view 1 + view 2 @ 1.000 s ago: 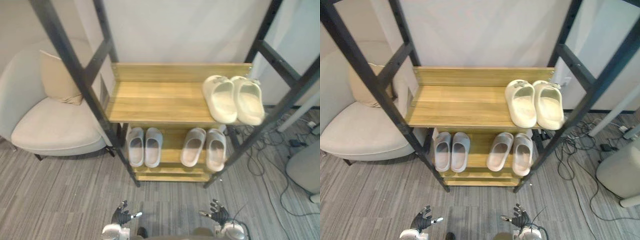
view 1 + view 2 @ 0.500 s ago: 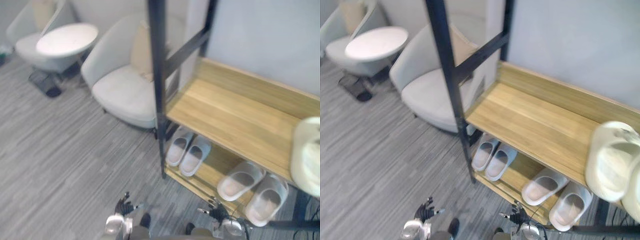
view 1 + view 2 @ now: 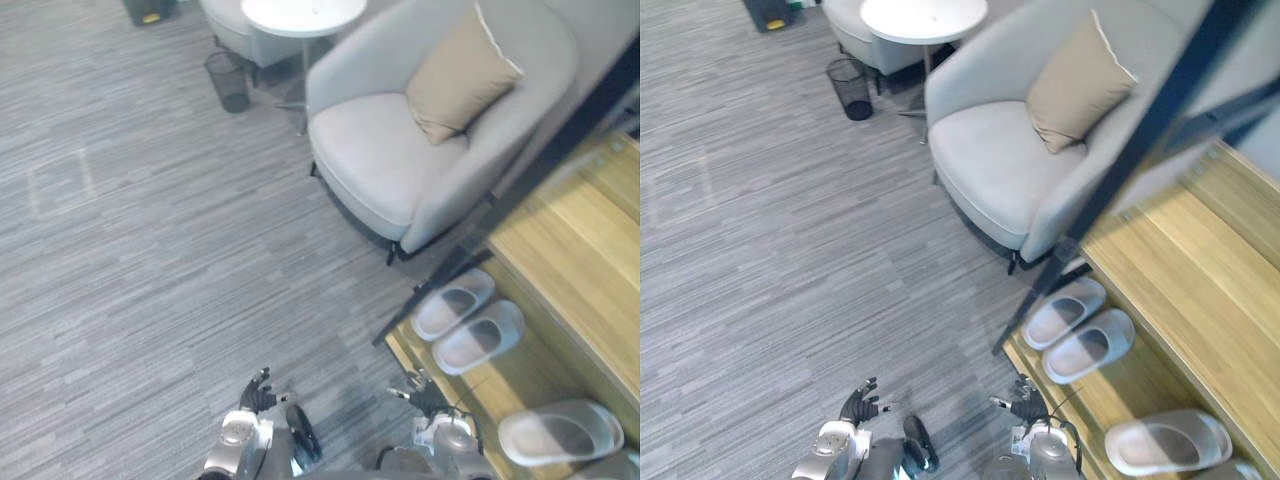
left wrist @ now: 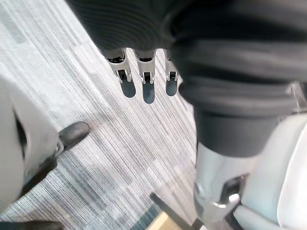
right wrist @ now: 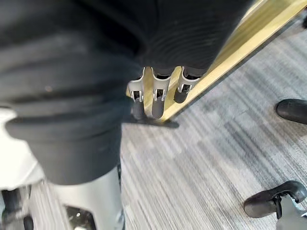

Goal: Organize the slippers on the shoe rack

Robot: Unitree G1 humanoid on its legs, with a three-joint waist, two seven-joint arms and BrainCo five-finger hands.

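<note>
The wooden shoe rack point(image 3: 575, 250) stands at the right, with a dark post point(image 3: 1137, 155) crossing in front of it. On its lower shelf lies a pair of grey slippers point(image 3: 466, 320), and a third grey slipper point(image 3: 560, 432) lies further along the same shelf. My left hand point(image 3: 255, 392) and right hand point(image 3: 418, 393) hang low over the carpet, both open and holding nothing. In the left wrist view the straight fingers point(image 4: 142, 79) point at the floor. In the right wrist view the fingers point(image 5: 158, 98) point at the rack's wooden bottom edge point(image 5: 225, 60).
A grey armchair point(image 3: 390, 150) with a tan cushion point(image 3: 458, 75) stands just left of the rack. Behind it are a round white table point(image 3: 300, 12) and a black wire bin point(image 3: 230, 82). Grey striped carpet point(image 3: 150, 250) spreads to the left.
The camera has swung left: the rack has slid to the right edge and the armchair has moved toward the middle, and the table and bin have come into view. Both hands stay low and open.
</note>
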